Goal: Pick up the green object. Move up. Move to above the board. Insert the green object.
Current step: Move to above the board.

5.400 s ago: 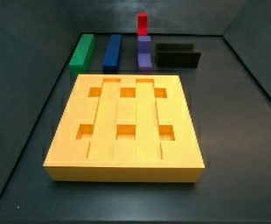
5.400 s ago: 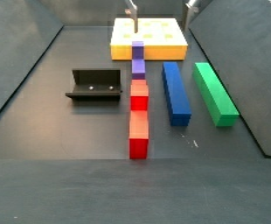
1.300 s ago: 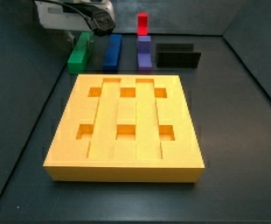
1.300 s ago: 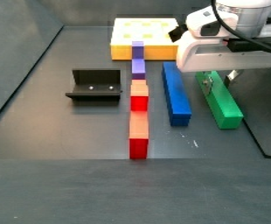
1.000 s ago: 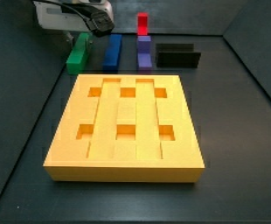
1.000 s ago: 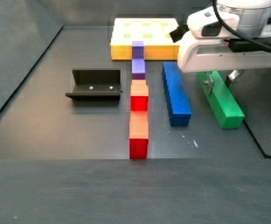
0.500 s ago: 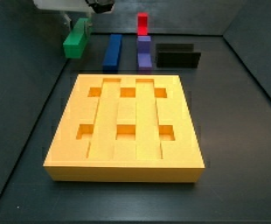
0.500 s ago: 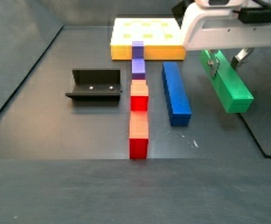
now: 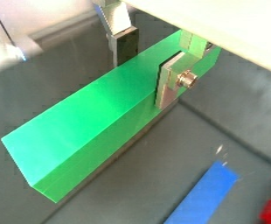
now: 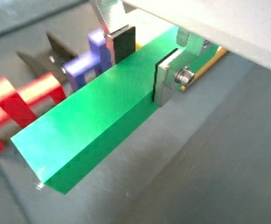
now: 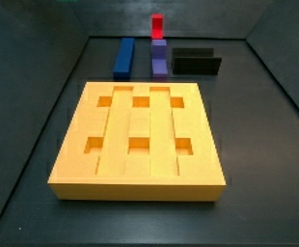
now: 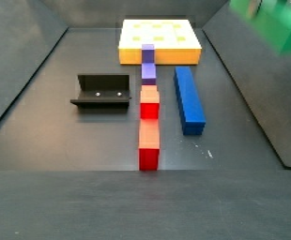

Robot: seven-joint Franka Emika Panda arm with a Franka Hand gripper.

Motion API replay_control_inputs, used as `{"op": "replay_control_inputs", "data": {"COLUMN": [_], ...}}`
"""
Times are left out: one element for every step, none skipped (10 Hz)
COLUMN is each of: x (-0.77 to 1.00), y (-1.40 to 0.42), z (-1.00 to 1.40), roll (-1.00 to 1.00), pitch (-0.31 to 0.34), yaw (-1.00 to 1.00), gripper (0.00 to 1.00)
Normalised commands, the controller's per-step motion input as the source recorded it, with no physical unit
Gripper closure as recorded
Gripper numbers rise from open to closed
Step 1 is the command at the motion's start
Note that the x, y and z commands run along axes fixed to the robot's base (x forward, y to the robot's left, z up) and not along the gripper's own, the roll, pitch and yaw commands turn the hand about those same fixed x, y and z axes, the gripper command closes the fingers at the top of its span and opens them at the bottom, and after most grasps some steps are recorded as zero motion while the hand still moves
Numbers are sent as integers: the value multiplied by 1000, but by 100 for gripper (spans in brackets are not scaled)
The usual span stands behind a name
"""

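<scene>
- Now the pincer point(image 9: 142, 54) grips the long green rectangular bar point(image 9: 97, 131) clear of the floor.
- Carry it level to above the yellow-orange grooved board point(image 11: 139, 140), I judge.

From my remote station, both wrist views show the gripper point(image 9: 148, 59) clamped across the green object point(image 9: 103, 122), lifted clear of the floor. In a side view, the board point(image 11: 139, 140) lies nearest; behind it, the blue bar point(image 11: 122, 56) lies left of the purple bar point(image 11: 157, 56), with the fixture point(image 11: 196, 61) right of both.
</scene>
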Motion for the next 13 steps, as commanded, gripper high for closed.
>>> {"op": "replay_control_inputs", "data": {"x": [-25,-22,12,810,810,850,879,876,856,886,924,948,521], "y": [-13,-8,5,-1400,-1400,-1400,-1400,-1400,-1400,-1400,-1400,-1400,-715], "z": [1400,664,177,184,176,164,166,177,183,188,191,204,110], "roll": [7,3,-6,74,107,96,-8,-13,23,3,8,18,42], "pitch": [80,60,48,64,90,132,127,110,96,113,143,159,183], "yaw": [0,3,0,-195,-150,-79,-45,-28,-4,0,3,7,7], "gripper": [100,100,100,100,100,100,100,100,100,100,100,100,100]}}
